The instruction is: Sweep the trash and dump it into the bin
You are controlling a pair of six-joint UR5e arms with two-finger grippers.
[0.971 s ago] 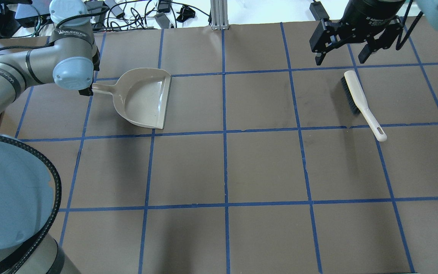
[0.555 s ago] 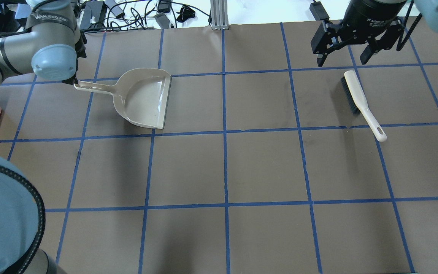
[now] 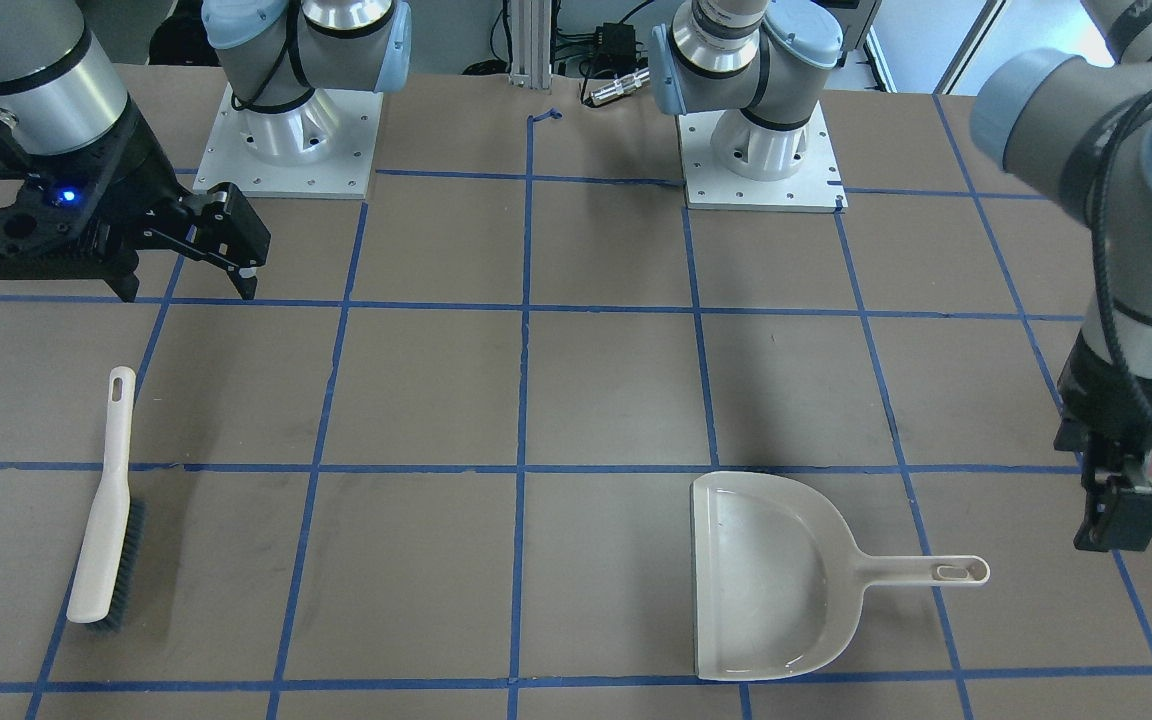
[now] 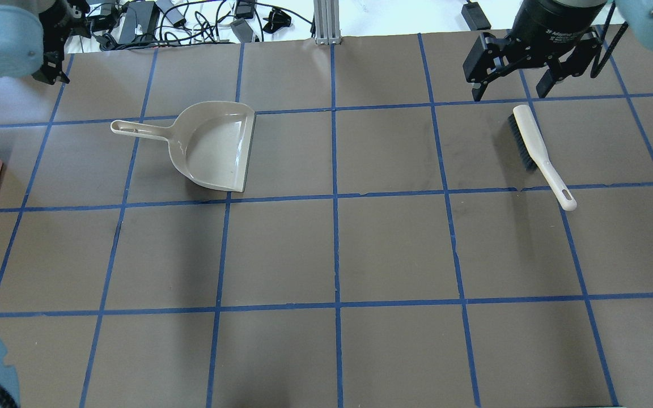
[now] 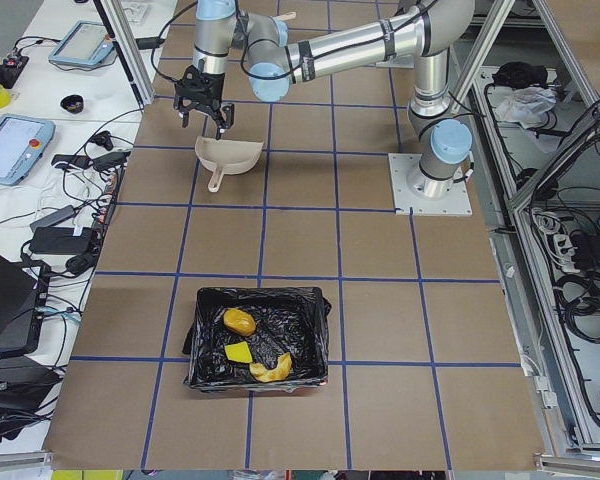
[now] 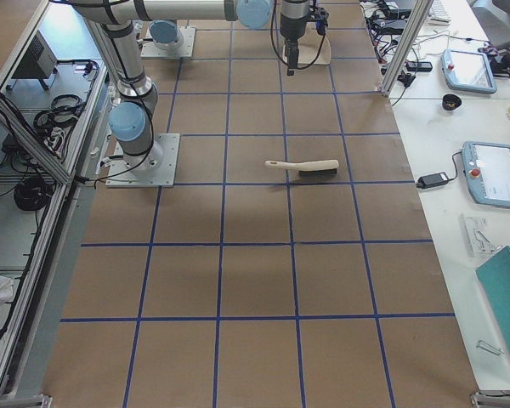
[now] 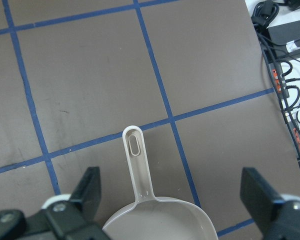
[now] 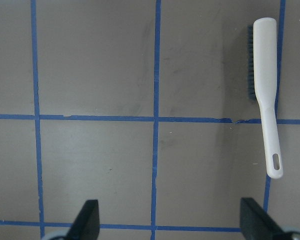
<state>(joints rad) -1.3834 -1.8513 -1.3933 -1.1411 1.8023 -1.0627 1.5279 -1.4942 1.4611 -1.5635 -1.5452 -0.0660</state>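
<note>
1. Left gripper (image 3: pixel 1119 512) is hanging at the front view's right edge, jaws spread wide and empty, right of the dustpan (image 3: pixel 766 580) handle.
2. Right gripper (image 3: pixel 186 285) is hovering upper left, jaws apart and empty, higher in frame than the brush (image 3: pixel 106 510).
3. All three trash pieces (image 5: pixel 240 321) are lying inside the bin (image 5: pixel 305 305), lower centre of the left side view.

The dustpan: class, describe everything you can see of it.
The dustpan is beige, plastic-looking, glossy inside and empty. It has a straight front lip, a rounded raised back wall and a slim handle ending in a slotted hole. It lies flat, open side up, on the brown table, over a blue tape line, lip toward the robot's right, handle toward its left. Only the table touches it; the open left gripper is off beyond the handle's end.
</note>
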